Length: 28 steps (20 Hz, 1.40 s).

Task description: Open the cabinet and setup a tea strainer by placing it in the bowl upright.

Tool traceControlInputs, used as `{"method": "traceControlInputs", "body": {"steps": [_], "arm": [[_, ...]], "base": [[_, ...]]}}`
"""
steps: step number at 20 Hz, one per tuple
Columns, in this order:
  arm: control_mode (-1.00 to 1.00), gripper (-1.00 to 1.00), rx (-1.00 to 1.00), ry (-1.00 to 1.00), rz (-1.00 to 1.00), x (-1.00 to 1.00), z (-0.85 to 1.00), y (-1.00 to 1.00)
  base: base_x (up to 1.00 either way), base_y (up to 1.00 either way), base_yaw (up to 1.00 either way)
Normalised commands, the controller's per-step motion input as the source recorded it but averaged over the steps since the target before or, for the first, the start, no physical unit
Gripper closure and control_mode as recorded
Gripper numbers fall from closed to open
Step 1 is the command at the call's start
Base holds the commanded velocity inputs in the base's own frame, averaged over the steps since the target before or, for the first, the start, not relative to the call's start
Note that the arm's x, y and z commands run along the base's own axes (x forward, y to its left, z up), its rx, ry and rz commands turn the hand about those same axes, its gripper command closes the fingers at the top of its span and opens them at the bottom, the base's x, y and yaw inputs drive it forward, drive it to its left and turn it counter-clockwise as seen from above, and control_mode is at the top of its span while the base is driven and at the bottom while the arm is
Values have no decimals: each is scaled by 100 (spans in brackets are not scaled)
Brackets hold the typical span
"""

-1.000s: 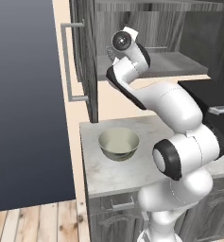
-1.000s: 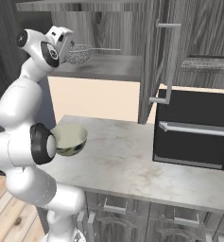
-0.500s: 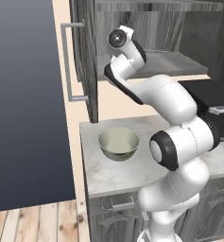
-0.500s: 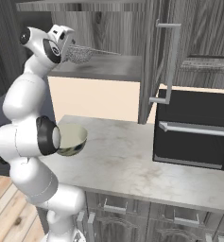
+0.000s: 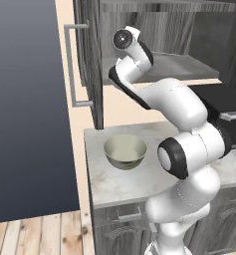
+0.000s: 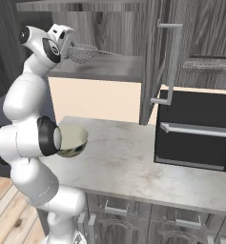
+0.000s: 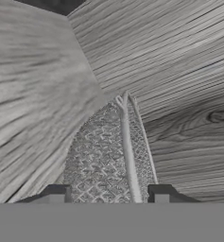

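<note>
One bowl (image 5: 125,151), one tea strainer (image 6: 83,52) and one black oven-like box (image 6: 196,130) were in the scene, along with one cabinet (image 5: 94,60) standing with both doors swung open.

At the left of the surface (image 6: 133,162) the pale greenish bowl sat upright with nothing in it, well back from the front edge of the marble top. Above it, the left cabinet door (image 5: 87,64) hung open with its long light-grey bar handle (image 5: 71,64) facing outward. Inside the cabinet, the shelf (image 6: 109,69) carried the tea strainer, a silvery mesh basket resting on the grey wood board, with a thin wire handle running off toward the right in the right base view. Farther right, the other open door showed its own bar handle (image 6: 171,64), and the black box stood on the surface below it, well apart from the bowl.

The claw (image 7: 108,191) was up at the shelf, right at the strainer. In the hand view its two dark fingertips (image 7: 56,193) stood on either side of the mesh, with the rim wire running between them. The claw was partly open; whether the tips actually pressed on the strainer could not be told. The strainer lay on the shelf, not in the bowl.
</note>
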Motion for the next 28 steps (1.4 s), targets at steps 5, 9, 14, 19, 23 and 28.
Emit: {"method": "traceControlInputs", "body": {"steps": [5, 9, 14, 19, 23, 28], "arm": [[-100, 100, 0, 0, 0, -3, 0, 0], [-100, 100, -7, 0, -1, -14, -7, 0], [-100, 100, -2, -1, -1, -29, -2, 0], [-100, 100, 0, -3, -4, -70, 0, -1], [-100, 100, 0, -2, -4, -100, 1, -25], [-100, 100, 0, 0, -1, -100, 0, -38]], "base": [[0, 0, 0], [0, 0, 0], [0, 0, 0], [0, 0, 0], [0, 0, 0], [0, 0, 0]]}}
